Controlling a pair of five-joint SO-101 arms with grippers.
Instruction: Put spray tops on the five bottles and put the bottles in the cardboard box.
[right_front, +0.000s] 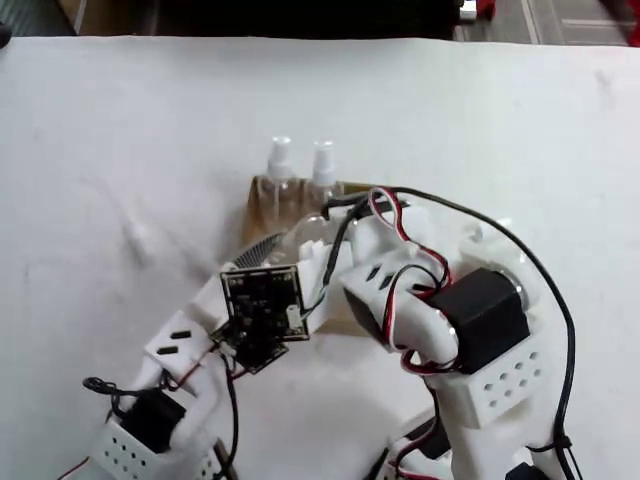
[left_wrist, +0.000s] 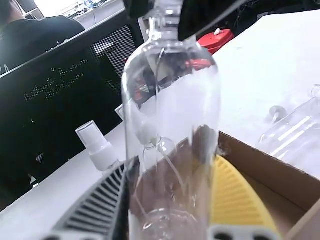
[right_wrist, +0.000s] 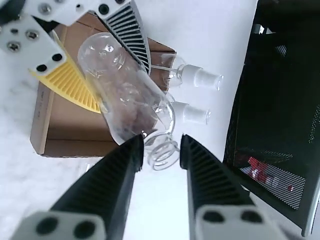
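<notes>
A clear bottle (left_wrist: 170, 100) with a bare threaded neck (right_wrist: 162, 150) is clamped between the grey and yellow fingers of my left gripper (left_wrist: 172, 165), above the cardboard box (right_front: 262, 195). My right gripper (right_wrist: 160, 145) is open, one black finger on each side of that neck. In the high view both arms crowd over the box, and the held bottle (right_front: 303, 232) lies between them. Two bottles (right_front: 279, 175) (right_front: 323, 170) fitted with white spray tops (right_wrist: 197, 77) (right_wrist: 192, 114) lie at the box's far end, their tops sticking past its edge.
The box (right_wrist: 55, 130) sits mid-table on a white cloth (right_front: 120, 150), with open room to its left and behind it. A black mesh panel (right_wrist: 280, 100) and dark furniture stand past the table's far edge. Red and black cables (right_front: 400, 230) loop over the right arm.
</notes>
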